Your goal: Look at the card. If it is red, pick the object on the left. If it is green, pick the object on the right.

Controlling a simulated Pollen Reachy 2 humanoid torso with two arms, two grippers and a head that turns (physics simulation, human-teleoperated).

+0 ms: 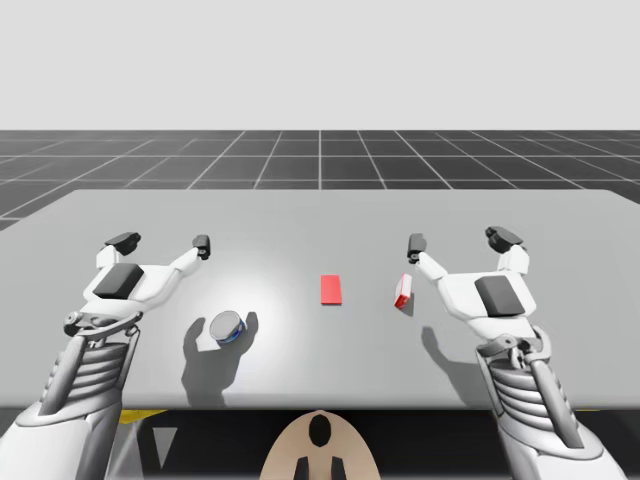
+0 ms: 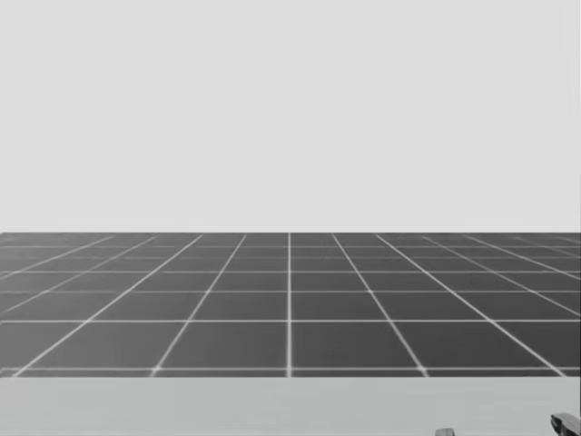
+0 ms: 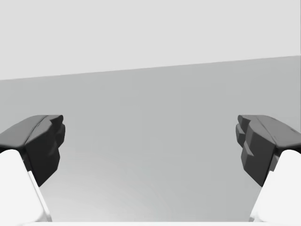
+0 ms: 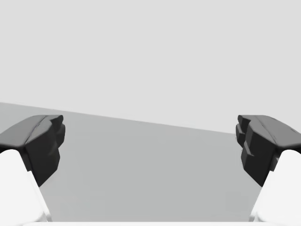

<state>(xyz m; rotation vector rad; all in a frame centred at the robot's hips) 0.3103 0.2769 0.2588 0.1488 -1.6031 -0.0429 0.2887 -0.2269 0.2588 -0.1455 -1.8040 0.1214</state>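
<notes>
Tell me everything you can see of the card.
The card is a plain, thin red rectangle lying flat near the middle of the grey table, long sides running away from me. It sits between the blue-and-silver can, left, and the red-and-white box, right, touching neither.

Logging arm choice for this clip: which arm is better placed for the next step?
Left. The card is red, so the target is the blue-and-silver can, nearest my open left claw; my right claw is beyond the card.
</notes>
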